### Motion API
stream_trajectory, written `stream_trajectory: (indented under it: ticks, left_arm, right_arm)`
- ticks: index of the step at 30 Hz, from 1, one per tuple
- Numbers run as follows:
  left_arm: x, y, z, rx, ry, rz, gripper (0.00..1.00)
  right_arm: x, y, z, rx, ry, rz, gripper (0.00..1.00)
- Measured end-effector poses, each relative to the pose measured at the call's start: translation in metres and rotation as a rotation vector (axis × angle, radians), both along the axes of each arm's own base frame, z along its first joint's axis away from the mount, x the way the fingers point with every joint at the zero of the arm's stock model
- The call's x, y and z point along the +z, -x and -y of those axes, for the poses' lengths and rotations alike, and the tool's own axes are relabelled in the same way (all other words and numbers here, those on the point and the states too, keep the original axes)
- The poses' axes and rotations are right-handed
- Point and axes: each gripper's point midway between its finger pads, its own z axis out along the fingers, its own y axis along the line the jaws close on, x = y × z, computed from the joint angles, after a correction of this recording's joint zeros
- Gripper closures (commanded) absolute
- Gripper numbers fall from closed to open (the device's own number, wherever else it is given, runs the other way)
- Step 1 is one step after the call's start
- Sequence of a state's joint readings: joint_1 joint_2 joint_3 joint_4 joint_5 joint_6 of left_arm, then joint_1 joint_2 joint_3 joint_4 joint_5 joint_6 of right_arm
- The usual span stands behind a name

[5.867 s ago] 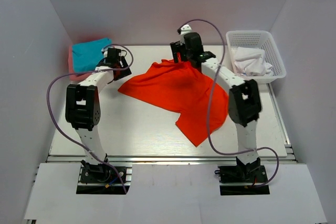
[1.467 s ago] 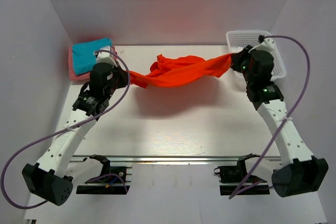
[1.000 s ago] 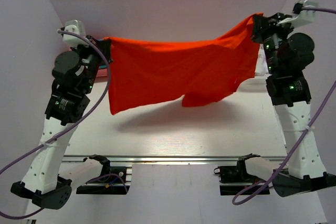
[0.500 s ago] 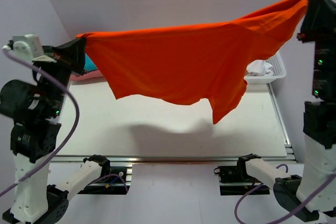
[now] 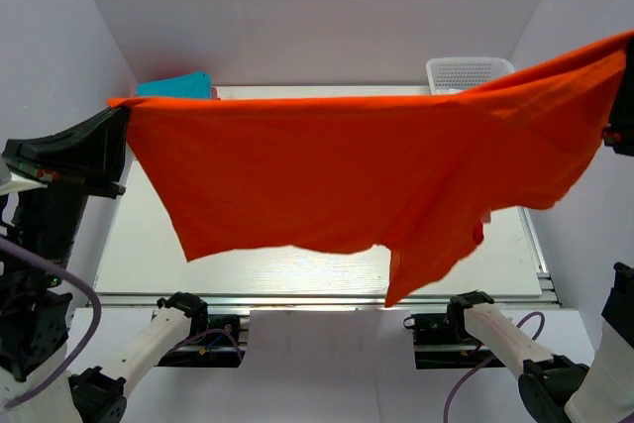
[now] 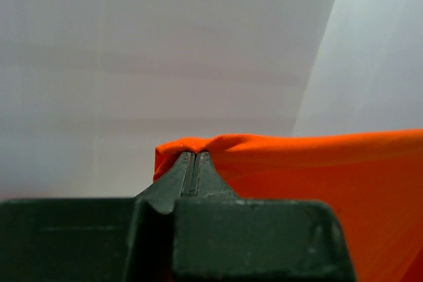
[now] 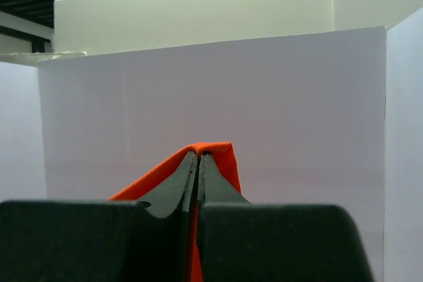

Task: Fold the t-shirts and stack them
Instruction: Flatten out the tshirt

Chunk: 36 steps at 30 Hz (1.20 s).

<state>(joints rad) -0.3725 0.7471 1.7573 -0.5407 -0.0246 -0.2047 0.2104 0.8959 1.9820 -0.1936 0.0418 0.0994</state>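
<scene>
High above the tabletop [image 5: 297, 272], the left fingers [image 6: 180, 175] and right fingers [image 7: 187, 175] are each clenching a corner of the orange-red t-shirt [image 5: 347, 175]. The shirt is hanging spread between them, clear of the surface, with its lower edge uneven. To lay it well, both arms should probably be descending level and evenly tensioned, so the cloth lands flat. The teal t-shirt [image 5: 178, 84] is lying at the far-left corner and the white basket [image 5: 466, 71] at the far-right. Plain pale walls are enclosing the tabletop.

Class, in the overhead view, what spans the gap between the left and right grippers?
The orange-red t-shirt, spread in mid-air from left gripper to right gripper; the top external view shows it.
</scene>
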Motion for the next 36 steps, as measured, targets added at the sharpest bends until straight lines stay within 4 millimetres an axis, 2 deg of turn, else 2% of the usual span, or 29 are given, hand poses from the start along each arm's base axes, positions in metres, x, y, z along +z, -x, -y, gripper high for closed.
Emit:
stream_trajectory:
  ticks: [6,10,12,14,18,21,22,23,27,34,36]
  left_arm:
    - [-0.006,0.017,-0.002,-0.021,-0.003,0.016,1.0]
    - [-0.032,0.008,-0.001,-0.015,-0.003,-0.031,1.0]
    - [-0.049,-0.005,0.001,-0.002,0.002,-0.071,1.0]
    - [-0.07,-0.025,0.004,0.018,0.01,-0.126,1.0]
    - [-0.126,-0.071,0.011,0.071,0.002,-0.282,1.0]
    - [-0.162,-0.101,0.014,0.116,-0.009,-0.381,1.0]
    - [-0.173,-0.11,0.015,0.134,-0.01,-0.411,1.0]
    - [-0.183,-0.118,0.015,0.152,-0.012,-0.439,1.0]
    - [-0.228,-0.149,0.011,0.244,-0.009,-0.556,1.0]
    - [-0.311,-0.182,0.003,0.383,-0.014,-0.734,1.0]
    - [-0.328,-0.193,0.003,0.415,-0.02,-0.775,1.0]
  right_arm:
    - [-0.022,0.02,0.0,0.015,0.019,-0.004,1.0]
    - [-0.046,0.007,-0.002,0.014,0.026,-0.045,1.0]
    - [-0.062,-0.013,-0.005,0.009,0.029,-0.086,1.0]
    - [-0.086,-0.044,-0.009,-0.001,0.029,-0.149,1.0]
    - [-0.163,-0.122,-0.02,-0.021,0.046,-0.349,1.0]
    - [-0.217,-0.17,-0.029,-0.027,0.059,-0.495,1.0]
    - [-0.225,-0.178,-0.03,-0.029,0.06,-0.514,1.0]
    - [-0.251,-0.198,-0.034,-0.031,0.07,-0.575,1.0]
    - [-0.314,-0.237,-0.042,-0.032,0.086,-0.723,1.0]
    - [-0.371,-0.291,-0.057,-0.016,0.105,-0.841,1.0]
    - [-0.387,-0.304,-0.061,-0.011,0.114,-0.871,1.0]
